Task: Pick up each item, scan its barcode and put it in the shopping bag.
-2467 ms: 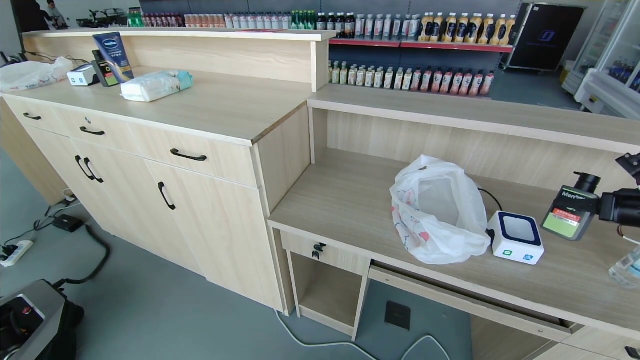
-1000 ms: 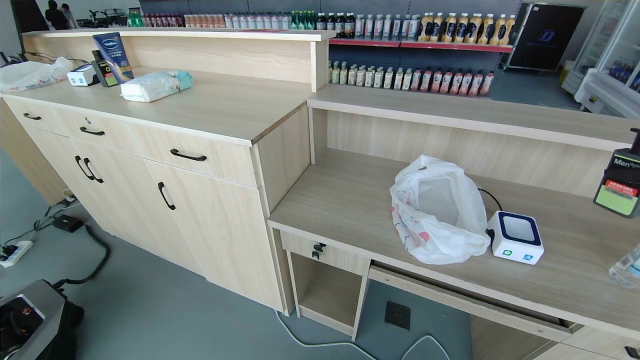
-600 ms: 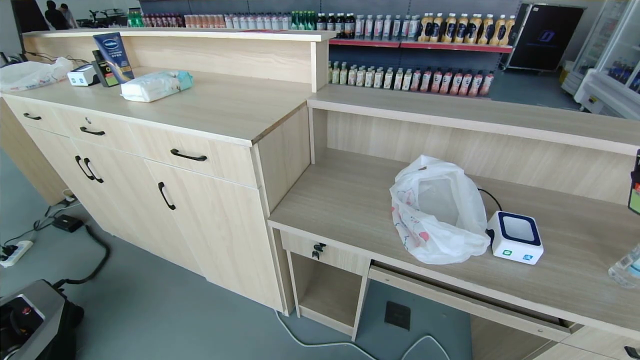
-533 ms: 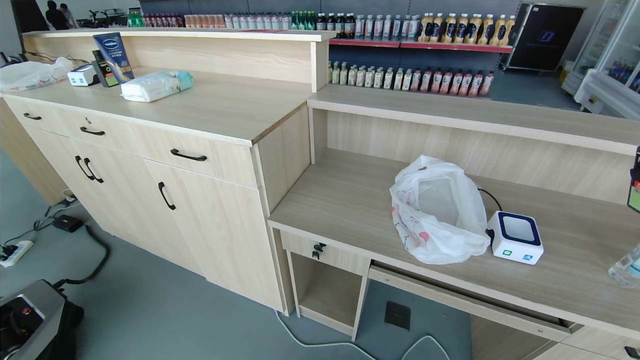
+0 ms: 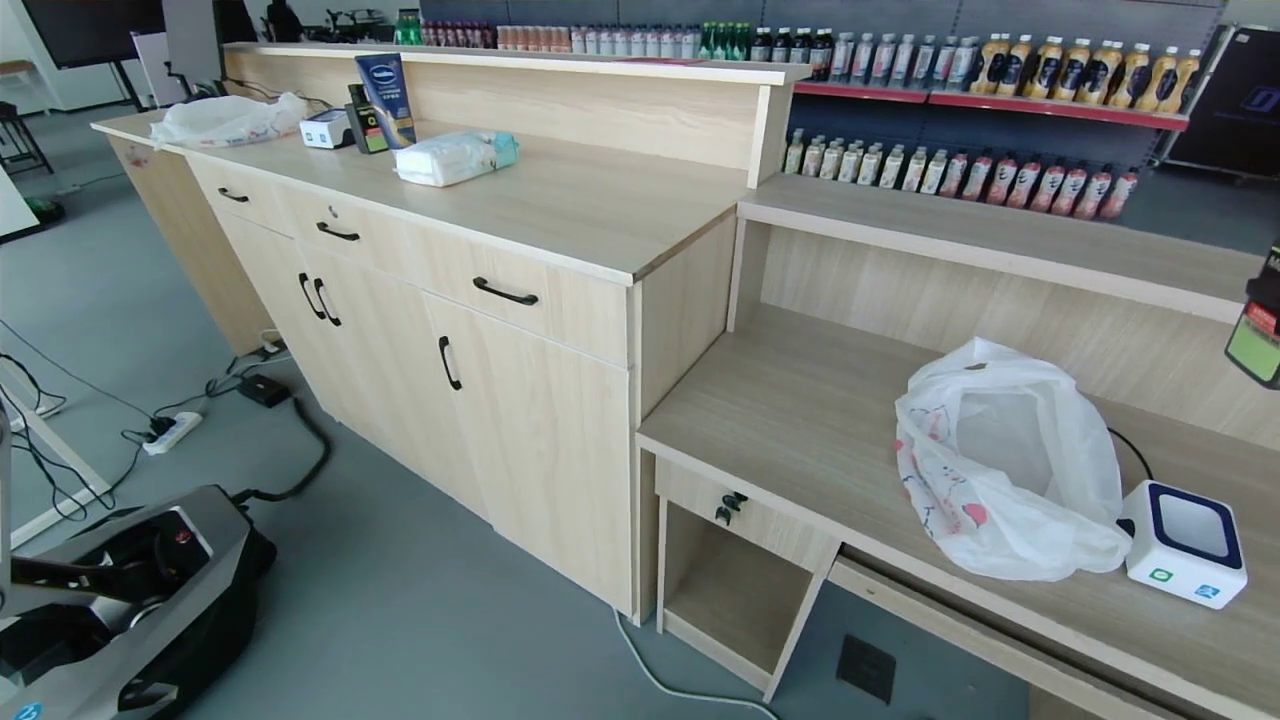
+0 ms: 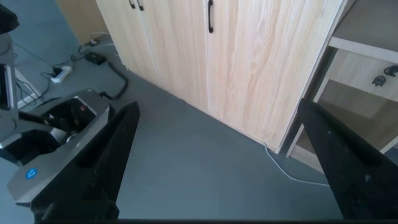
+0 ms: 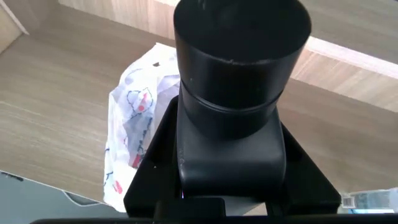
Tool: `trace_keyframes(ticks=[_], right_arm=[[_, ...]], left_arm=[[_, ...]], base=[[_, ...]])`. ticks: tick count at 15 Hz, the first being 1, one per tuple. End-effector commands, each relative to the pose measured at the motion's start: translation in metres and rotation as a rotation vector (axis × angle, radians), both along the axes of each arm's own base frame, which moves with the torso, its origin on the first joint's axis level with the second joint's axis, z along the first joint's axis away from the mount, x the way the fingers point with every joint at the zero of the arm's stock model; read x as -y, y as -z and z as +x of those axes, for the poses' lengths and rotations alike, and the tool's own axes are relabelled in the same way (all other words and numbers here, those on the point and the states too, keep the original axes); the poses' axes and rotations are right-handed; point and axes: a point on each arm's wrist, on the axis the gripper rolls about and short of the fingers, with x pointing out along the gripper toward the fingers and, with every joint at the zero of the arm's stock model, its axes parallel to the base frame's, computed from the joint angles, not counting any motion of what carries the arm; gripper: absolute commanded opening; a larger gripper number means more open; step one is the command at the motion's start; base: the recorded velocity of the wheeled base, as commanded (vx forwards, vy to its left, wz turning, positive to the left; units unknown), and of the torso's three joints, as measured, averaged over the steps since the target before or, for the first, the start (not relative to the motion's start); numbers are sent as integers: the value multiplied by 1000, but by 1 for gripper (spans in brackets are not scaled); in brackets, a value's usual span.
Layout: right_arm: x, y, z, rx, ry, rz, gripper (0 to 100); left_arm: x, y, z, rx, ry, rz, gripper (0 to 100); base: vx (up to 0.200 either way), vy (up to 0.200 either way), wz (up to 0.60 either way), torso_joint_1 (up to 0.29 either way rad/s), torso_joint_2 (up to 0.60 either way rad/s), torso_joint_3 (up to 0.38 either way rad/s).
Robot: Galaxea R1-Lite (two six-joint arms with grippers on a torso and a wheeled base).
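Observation:
A black pump bottle with a green and red label hangs in the air at the far right, above the low counter. In the right wrist view its black cap stands close in front, with my right gripper shut on the bottle's body. Below it the white printed shopping bag sits open on the counter. Beside the bag stands the white barcode scanner. My left gripper hangs open over the grey floor, near the cabinet doors.
The taller counter on the left carries a tissue pack, a blue box, a second scanner and another bag. Shelves of drink bottles line the back. Cables and a power strip lie on the floor.
My right gripper has carried the bottle from beside the scanner up and to the right. The head camera has since turned, shifting the whole picture rightwards.

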Motion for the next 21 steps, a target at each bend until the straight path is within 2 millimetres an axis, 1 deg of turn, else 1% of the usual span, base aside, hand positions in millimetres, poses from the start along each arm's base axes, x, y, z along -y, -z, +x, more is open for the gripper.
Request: trace_keyframes(ticks=[1, 5, 6, 7, 9, 10, 11, 13, 15, 17, 18, 21], right_arm=[[16, 24, 35, -69, 34, 66, 0], [34, 69, 79, -102, 41, 78, 0], [37, 75, 84, -104, 43, 77, 0], [42, 90, 93, -125, 45, 78, 0], [45, 111, 101, -173, 2, 77, 0], [48, 119, 109, -155, -3, 72, 0], [50, 125, 116, -128, -21, 71, 0], [51, 134, 127, -134, -95, 90, 0], [51, 149, 135, -141, -99, 91, 0], [55, 161, 145, -108, -103, 79, 0], [56, 164, 150, -82, -107, 69, 0], [58, 173, 154, -85, -130, 64, 0]], left_arm=[[0, 0, 0, 0, 0, 0, 100], [0, 0, 0, 0, 0, 0, 100], [0, 0, 0, 0, 0, 0, 100], [0, 0, 0, 0, 0, 0, 100], [0, 0, 0, 0, 0, 0, 100], [0, 0, 0, 0, 0, 0, 100], [0, 0, 0, 0, 0, 0, 100], [0, 0, 0, 0, 0, 0, 100], [0, 0, 0, 0, 0, 0, 100], [0, 0, 0, 0, 0, 0, 100], [0, 0, 0, 0, 0, 0, 100], [0, 0, 0, 0, 0, 0, 100]], base=[[0, 0, 0, 0, 0, 0], [0, 0, 0, 0, 0, 0], [0, 0, 0, 0, 0, 0], [0, 0, 0, 0, 0, 0], [0, 0, 0, 0, 0, 0], [0, 0, 0, 0, 0, 0], [0, 0, 0, 0, 0, 0], [0, 0, 0, 0, 0, 0], [0, 0, 0, 0, 0, 0], [0, 0, 0, 0, 0, 0], [0, 0, 0, 0, 0, 0], [0, 0, 0, 0, 0, 0]])
